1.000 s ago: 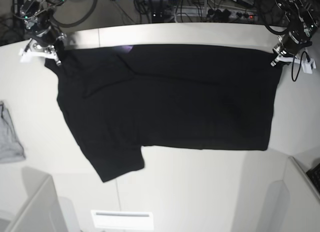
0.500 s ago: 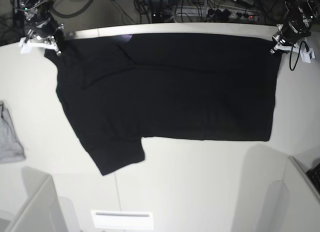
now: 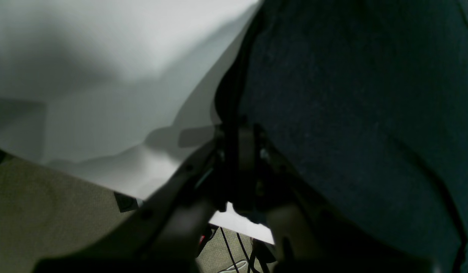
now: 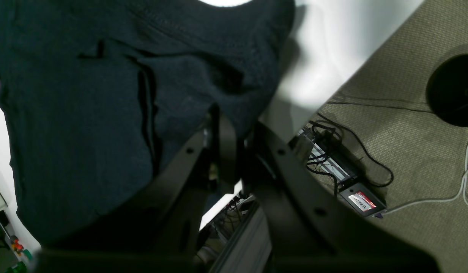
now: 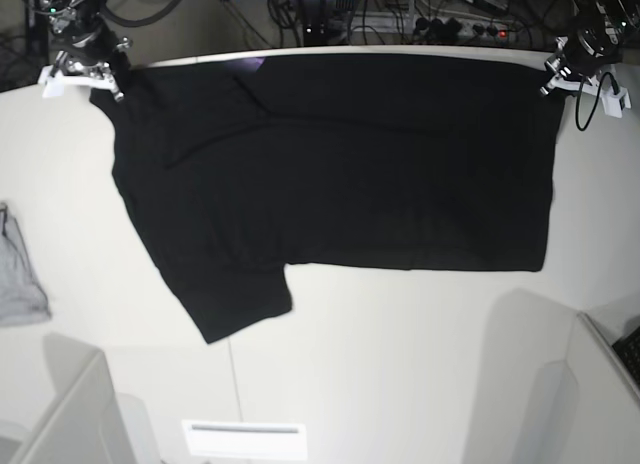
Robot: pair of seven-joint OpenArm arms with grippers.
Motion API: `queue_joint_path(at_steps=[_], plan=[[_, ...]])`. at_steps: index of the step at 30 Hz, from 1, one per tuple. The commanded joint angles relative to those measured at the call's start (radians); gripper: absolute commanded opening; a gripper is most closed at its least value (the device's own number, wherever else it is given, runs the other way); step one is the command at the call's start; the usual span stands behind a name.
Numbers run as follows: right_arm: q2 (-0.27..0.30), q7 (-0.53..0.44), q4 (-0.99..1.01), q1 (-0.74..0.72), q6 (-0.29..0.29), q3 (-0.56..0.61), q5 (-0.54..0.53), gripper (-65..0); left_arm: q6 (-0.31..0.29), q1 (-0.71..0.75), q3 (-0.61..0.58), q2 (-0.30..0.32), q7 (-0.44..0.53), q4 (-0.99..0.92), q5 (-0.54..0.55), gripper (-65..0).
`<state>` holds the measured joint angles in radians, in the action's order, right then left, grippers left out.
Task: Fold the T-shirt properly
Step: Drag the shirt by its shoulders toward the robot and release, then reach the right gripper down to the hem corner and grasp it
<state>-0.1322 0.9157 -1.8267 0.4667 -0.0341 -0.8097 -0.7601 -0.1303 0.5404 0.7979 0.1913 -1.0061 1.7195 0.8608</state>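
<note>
Large black short-sleeved cloth T-shirt [image 5: 340, 174] lies, far side folded in, plain side up on white table [image 5: 400, 364], reaching its far edge. Left gripper [image 5: 549, 84] and right gripper [image 5: 113, 87] each clamp a far corner. No legible writing; small light-grey garment [image 5: 18, 274] at the table's edge.

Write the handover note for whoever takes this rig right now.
Left gripper: shut on the far corner of the large black cloth T-shirt.
Right gripper: shut on the T-shirt's other far corner.
T-shirt: on the white table with its far side and far sleeve folded in, plain side up, far edge at the table's rim.
Small light-grey garment: at the table's edge, untouched.
Done: spreading. Left: every fold but the far side's.
</note>
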Motion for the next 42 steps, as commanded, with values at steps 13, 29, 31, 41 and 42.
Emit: queue_joint_path(at_steps=[13, 29, 31, 41, 42], plan=[[0.013, -0.024, -0.02, 0.022, 0.004, -0.012, -0.008, -36.9, -0.001, 0.037, 0.036, 0.014, 0.02, 0.017, 0.001, -24.4], [0.045, -0.025, -0.081, -0.026, 0.006, -0.129, -0.006, -31.7, -0.001, 0.037, 0.275, 0.024, 0.02, 0.024, 0.166, -7.9], [0.053, -0.024, -0.081, -0.046, 0.007, -0.079, -0.006, -31.8, -0.001, 0.024, 0.246, 0.049, 0.02, 0.024, 0.203, -7.9], [0.073, -0.027, -0.087, -0.168, 0.007, 0.168, 0.001, -34.4, -0.001, -0.065, 0.113, 0.069, 0.022, 0.024, 0.151, -8.1], [0.093, -0.025, -0.086, -0.196, 0.007, 0.191, 0.001, -34.4, -0.001, -0.073, 0.11, 0.069, 0.022, 0.024, 0.15, -8.1]])
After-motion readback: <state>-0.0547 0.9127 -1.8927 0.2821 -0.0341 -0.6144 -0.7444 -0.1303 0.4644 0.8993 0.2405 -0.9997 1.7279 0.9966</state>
